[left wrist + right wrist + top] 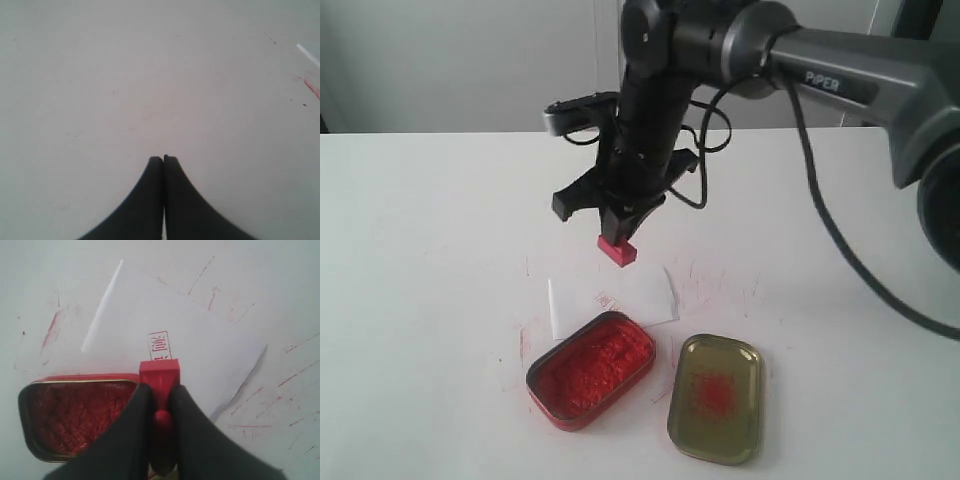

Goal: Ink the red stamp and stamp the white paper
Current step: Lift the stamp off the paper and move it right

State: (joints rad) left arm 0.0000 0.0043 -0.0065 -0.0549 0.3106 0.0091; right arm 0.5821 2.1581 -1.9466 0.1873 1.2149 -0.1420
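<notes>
We saw the gold lid [715,398], nearest, whole only in the exterior view; only the right wrist view resolved the framed red print [159,346] on the white paper [150,310]. Above that paper the right gripper [160,388] pinched the red stamp [159,372] by its knob, base jutting past the fingertips; the left gripper [163,159] was closed on nothing.
</notes>
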